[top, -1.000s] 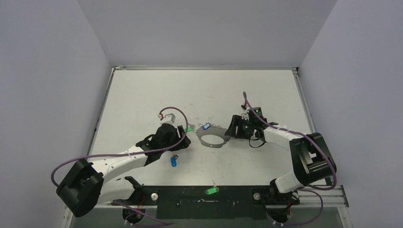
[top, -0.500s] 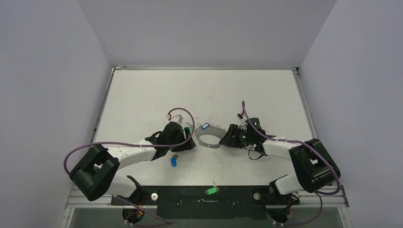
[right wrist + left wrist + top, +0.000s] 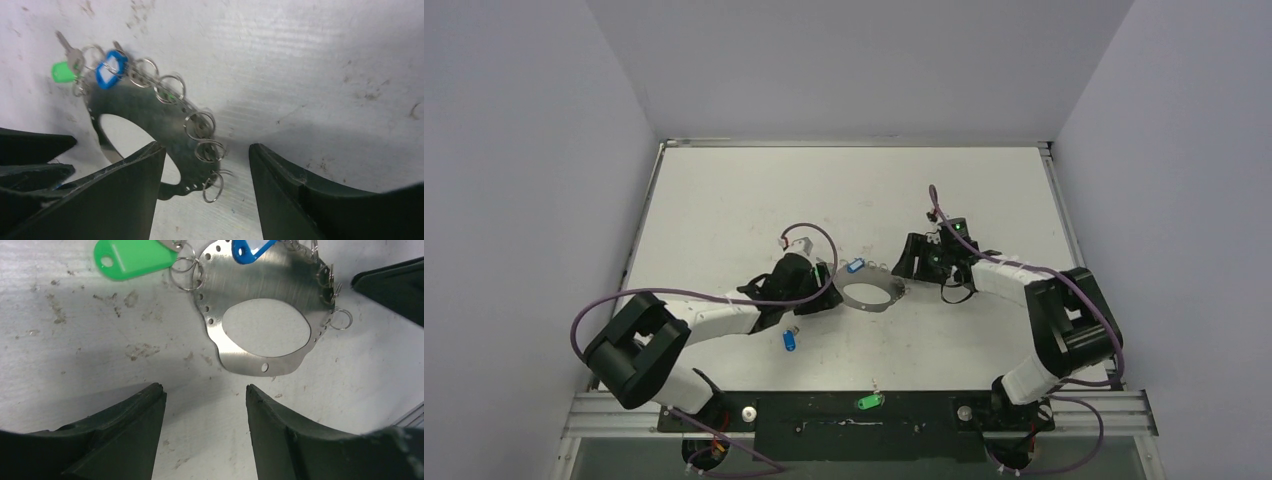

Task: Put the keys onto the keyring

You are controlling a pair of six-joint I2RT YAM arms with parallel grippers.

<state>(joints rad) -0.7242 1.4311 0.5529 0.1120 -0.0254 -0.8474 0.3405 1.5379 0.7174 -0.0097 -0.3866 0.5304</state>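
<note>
Two sets of jaws: both are seen parted, with only bare bench [image 3: 844,190] in the left gap and the keyring's end showing in the right one; nothing is held.
Left jaws: pointed at the keyring from one side, fingertips short of its rim and not touching it.
Right jaws: pointed at the keyring from the opposite side.
Keyring [image 3: 871,294] [image 3: 235,285] [image 3: 170,125]: laid flat on the bench between the two sets of jaws; one edge is hidden behind a finger of the right jaws.
Green key [image 3: 130,257] [image 3: 62,71]: found at the keyring's far rim, ahead of the left jaws.
Blue key [image 3: 856,266] [image 3: 247,250] [image 3: 111,67]: laid over the same rim, just beside the green key.
Loose blue key [image 3: 789,340]: left on the bench behind the left jaws, apart from the keyring.
Second green key [image 3: 867,402]: seen on the dark rail [image 3: 824,415], well behind both sets of jaws.
</note>
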